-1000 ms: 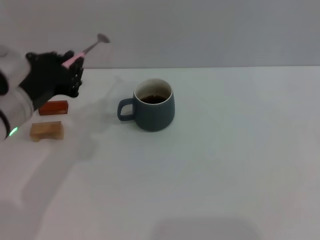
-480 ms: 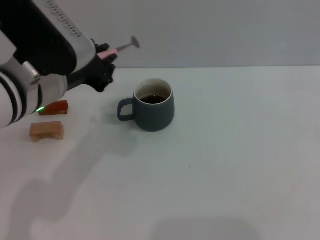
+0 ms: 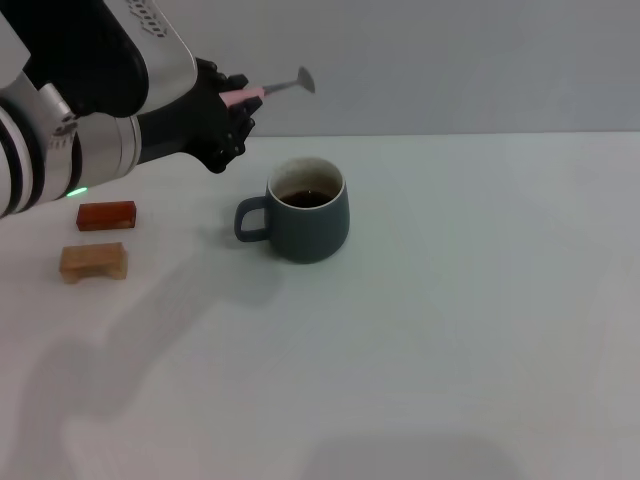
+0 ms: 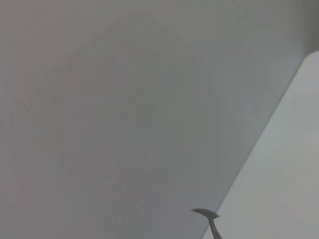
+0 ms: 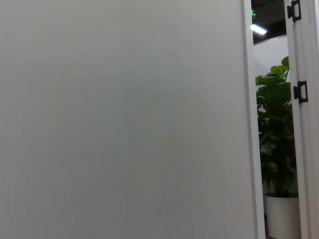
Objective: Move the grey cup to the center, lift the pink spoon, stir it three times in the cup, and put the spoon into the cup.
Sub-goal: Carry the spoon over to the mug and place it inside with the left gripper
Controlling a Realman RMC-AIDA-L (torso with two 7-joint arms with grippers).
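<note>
Spoon work is the step in hand. The left gripper (image 3: 232,108) pinches the pink spoon (image 3: 272,90) by its pink handle, up in the air, above and to the left of the grey cup (image 3: 300,215). The metal bowl of the spoon is now high over the cup. The cup sits on the white table (image 3: 480,300), near the middle, with dark drink inside. The right gripper is not seen. My guess at trouble — the spoon lies almost flat, so if it comes down that way it could hit the rim, slosh the drink, or slip from the thin grip.

An orange-red block (image 3: 106,215) and a tan block (image 3: 93,261) rest well apart from the cup.
</note>
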